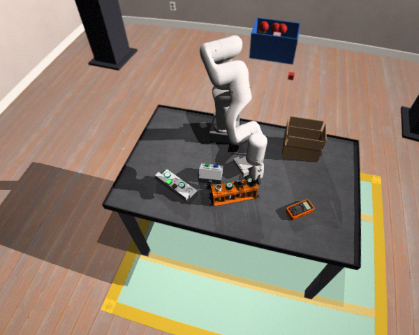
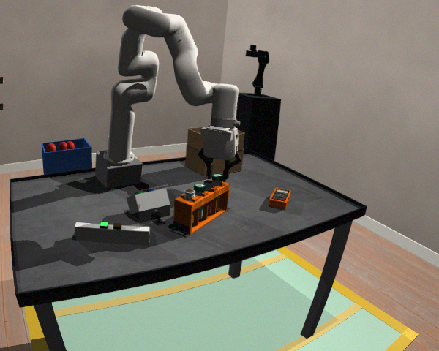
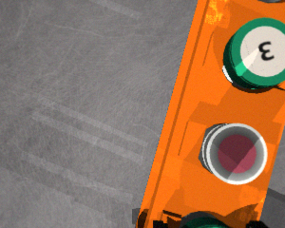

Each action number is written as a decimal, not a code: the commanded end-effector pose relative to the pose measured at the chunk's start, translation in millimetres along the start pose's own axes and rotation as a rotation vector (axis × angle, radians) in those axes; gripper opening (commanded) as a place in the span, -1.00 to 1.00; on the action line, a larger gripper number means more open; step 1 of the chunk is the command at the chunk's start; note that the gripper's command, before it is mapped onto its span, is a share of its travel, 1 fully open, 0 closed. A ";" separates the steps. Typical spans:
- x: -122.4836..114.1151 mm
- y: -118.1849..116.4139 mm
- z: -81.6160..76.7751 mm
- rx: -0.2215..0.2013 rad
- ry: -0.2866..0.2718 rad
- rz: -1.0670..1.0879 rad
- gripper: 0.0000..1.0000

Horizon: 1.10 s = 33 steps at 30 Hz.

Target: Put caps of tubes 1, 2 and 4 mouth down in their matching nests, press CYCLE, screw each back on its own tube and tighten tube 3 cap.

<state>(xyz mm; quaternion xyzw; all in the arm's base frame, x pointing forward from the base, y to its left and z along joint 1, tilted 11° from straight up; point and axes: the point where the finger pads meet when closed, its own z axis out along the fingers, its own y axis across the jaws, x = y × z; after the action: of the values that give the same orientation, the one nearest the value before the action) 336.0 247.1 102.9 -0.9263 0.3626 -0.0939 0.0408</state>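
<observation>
The orange decapping station (image 1: 234,197) (image 2: 197,213) (image 3: 180,142) stands near the table's middle. My gripper (image 1: 251,180) (image 2: 216,175) (image 3: 206,224) points straight down over its tube 1 end. The fingers are slightly open and straddle the green cap of tube 1 (image 1: 250,179) (image 2: 216,177) (image 3: 204,220), which sits on its tube. Tube 2 (image 1: 240,184) (image 3: 236,153) is uncapped and shows red liquid. Cap 3 (image 1: 230,185) (image 2: 200,187) (image 3: 261,51) is on its tube. Tube 4 (image 1: 218,188) (image 2: 189,194) is uncapped. The white cap tray (image 1: 186,195) (image 2: 110,235) holds two caps (image 1: 181,185) (image 1: 167,174). Its green lamp (image 1: 168,181) (image 2: 104,224) is lit.
The grey key housing (image 1: 210,173) (image 2: 151,200) with the blue key (image 1: 215,166) and the green key (image 1: 207,165) stands between the tray and the station. A cardboard box (image 1: 303,138) (image 2: 193,151) stands at the back. An orange multimeter (image 1: 300,209) (image 2: 279,197) lies beyond the tube 1 end.
</observation>
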 end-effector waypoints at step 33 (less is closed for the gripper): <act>0.4 -1.2 -0.5 0.000 -0.031 0.244 -1.00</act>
<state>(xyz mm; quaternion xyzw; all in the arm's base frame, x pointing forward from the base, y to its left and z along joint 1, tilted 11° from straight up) 336.4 246.7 102.9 -0.8985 0.4299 -0.0694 0.0561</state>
